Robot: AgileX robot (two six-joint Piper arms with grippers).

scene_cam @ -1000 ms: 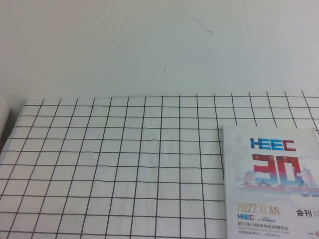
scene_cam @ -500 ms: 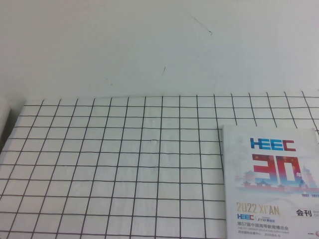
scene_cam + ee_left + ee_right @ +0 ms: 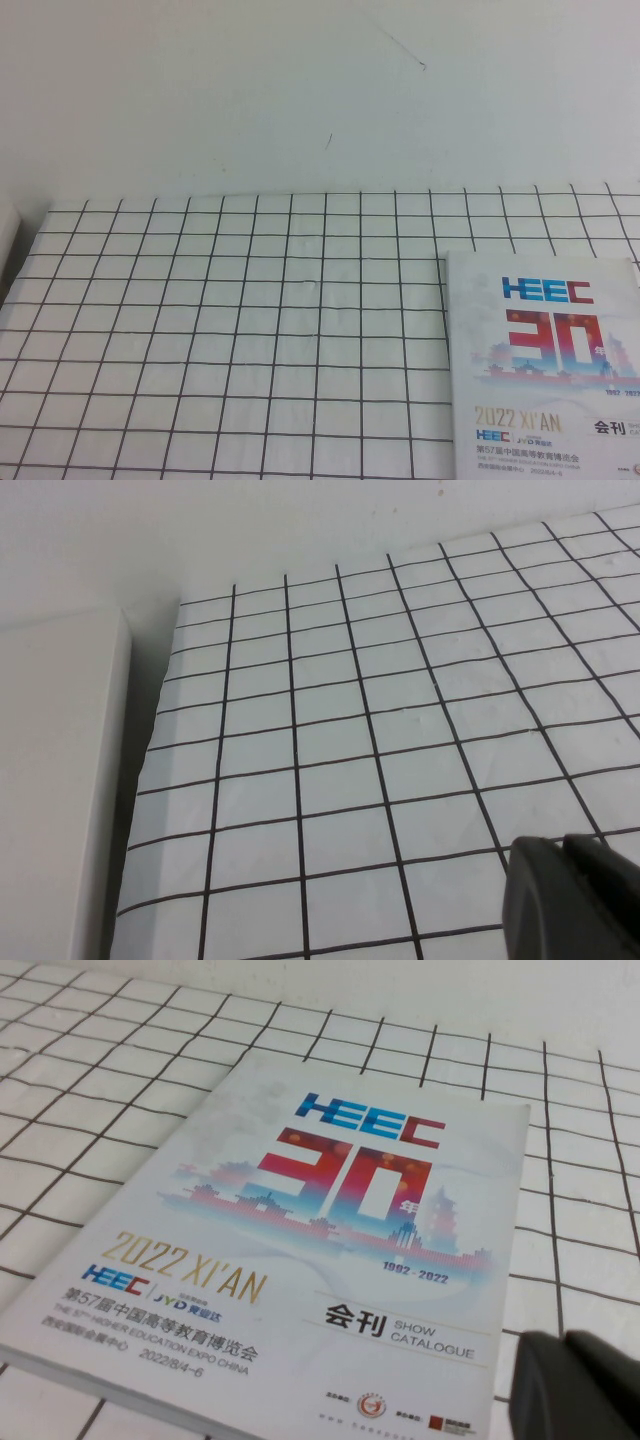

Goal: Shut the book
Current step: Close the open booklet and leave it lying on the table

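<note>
Book seen closed, flat on gridded cloth | left gripper over cloth, spread cannot be told | right gripper over book's corner, spread cannot be told

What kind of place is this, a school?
Likely a robot test bench: a grid-lined white cloth, a plain white wall and a closed show catalogue. The left gripper hangs over bare cloth, the right gripper near the catalogue's corner.

Bright, even, diffuse light; faint soft shadows.
</note>
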